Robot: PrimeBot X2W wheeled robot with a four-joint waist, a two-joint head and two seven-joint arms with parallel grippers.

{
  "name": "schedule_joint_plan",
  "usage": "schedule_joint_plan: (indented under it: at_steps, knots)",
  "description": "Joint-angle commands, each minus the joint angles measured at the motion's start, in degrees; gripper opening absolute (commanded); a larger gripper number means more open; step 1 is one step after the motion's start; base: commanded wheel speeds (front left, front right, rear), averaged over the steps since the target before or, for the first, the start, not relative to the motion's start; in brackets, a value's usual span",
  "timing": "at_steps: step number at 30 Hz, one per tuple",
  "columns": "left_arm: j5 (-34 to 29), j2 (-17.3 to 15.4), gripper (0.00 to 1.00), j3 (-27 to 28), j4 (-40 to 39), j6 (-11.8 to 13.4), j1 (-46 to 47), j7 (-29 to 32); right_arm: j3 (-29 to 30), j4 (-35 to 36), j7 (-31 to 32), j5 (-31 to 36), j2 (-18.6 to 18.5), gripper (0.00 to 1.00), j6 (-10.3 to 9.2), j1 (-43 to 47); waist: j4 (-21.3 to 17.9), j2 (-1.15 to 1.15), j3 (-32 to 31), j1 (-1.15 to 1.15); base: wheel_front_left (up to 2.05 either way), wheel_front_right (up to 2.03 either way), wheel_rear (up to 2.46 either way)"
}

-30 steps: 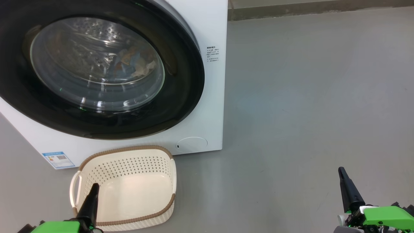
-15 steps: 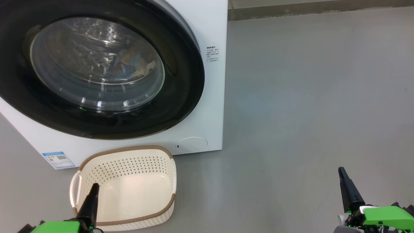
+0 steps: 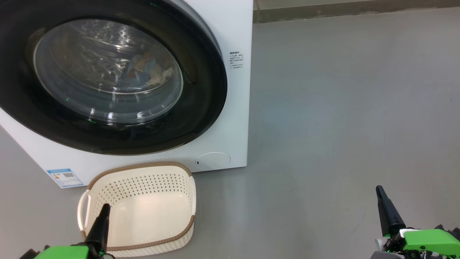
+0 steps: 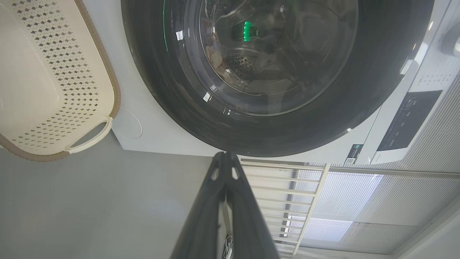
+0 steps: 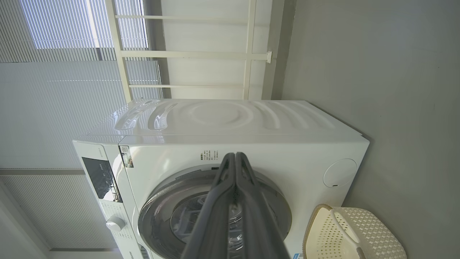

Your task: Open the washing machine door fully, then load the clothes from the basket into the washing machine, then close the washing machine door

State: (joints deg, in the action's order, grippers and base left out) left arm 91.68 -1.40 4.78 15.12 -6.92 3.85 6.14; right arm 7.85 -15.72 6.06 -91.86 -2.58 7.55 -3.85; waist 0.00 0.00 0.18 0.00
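1. Grey floor (image 3: 341,108) runs bare to the right of the washing machine (image 3: 237,108), which has blinds and a white frame behind it.
2. The washing machine door (image 3: 205,108) sits shut against the front. Through its glass the clothes (image 3: 147,70) lie in the drum. The basket (image 3: 151,166) stands just in front of the machine with nothing in it, so the job looks not yet done.
3. The left gripper (image 3: 105,209) hangs above the basket's near rim, and the right gripper (image 3: 379,192) is well apart over bare floor. Each has its fingers pressed together, with nothing between them.
4. The door is probably stiff and fairly heavy on its hinge. Its glossy rim looks slippery, so a hold belongs at the rim's edge, not on the bulging glass. I cannot tell where the handle recess is. The clothes look soft and light enough to pinch at a fold, and the basket would likely slide if nudged.
5. The head view shows both grippers and the round flap (image 3: 212,160). The left wrist view adds the dark control panel (image 4: 406,118), and the right wrist view adds the machine's ribbed top and a knob (image 5: 115,223).
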Motion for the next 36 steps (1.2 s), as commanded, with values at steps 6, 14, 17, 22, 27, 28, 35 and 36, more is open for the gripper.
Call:
schedule_joint_plan:
  at_steps: [6, 14, 17, 22, 27, 28, 35, 36]
  knots:
    - [0.5, -1.5, 0.0, 1.7, -1.1, -0.6, 2.3, 0.3, -1.3, 1.7, 0.4, -0.3, -0.3, 0.0, -0.06, -2.3, 0.0, 0.0, 0.0, 0.0, 0.0, 0.0, 0.0]
    - [0.5, -1.5, 0.0, 1.7, -1.1, -0.6, 2.3, 0.3, -1.3, 1.7, 0.4, -0.3, -0.3, 0.0, -0.06, -2.3, 0.0, 0.0, 0.0, 0.0, 0.0, 0.0, 0.0]
    - [0.5, -1.5, 0.0, 1.7, -1.1, -0.6, 2.3, 0.3, -1.3, 1.7, 0.4, -0.3, -0.3, 0.0, -0.06, -2.3, 0.0, 0.0, 0.0, 0.0, 0.0, 0.0, 0.0]
    - [0.5, -1.5, 0.0, 1.7, -1.1, -0.6, 2.3, 0.3, -1.3, 1.7, 0.4, -0.3, -0.3, 0.0, -0.06, -2.3, 0.0, 0.0, 0.0, 0.0, 0.0, 0.0, 0.0]
    - [0.5, -1.5, 0.0, 1.7, -1.1, -0.6, 2.3, 0.3, -1.3, 1.7, 0.4, -0.3, -0.3, 0.0, -0.06, -2.3, 0.0, 0.0, 0.0, 0.0, 0.0, 0.0, 0.0]
    - [0.5, -1.5, 0.0, 1.7, -1.1, -0.6, 2.3, 0.3, -1.3, 1.7, 0.4, -0.3, -0.3, 0.0, -0.06, -2.3, 0.0, 0.0, 0.0, 0.0, 0.0, 0.0, 0.0]
    - [0.5, -1.5, 0.0, 1.7, -1.1, -0.6, 2.3, 0.3, -1.3, 1.7, 0.4, -0.3, -0.3, 0.0, -0.06, -2.3, 0.0, 0.0, 0.0, 0.0, 0.0, 0.0, 0.0]
    - [0.5, -1.5, 0.0, 1.7, -1.1, -0.6, 2.3, 0.3, -1.3, 1.7, 0.4, -0.3, -0.3, 0.0, -0.06, -2.3, 0.0, 0.0, 0.0, 0.0, 0.0, 0.0, 0.0]
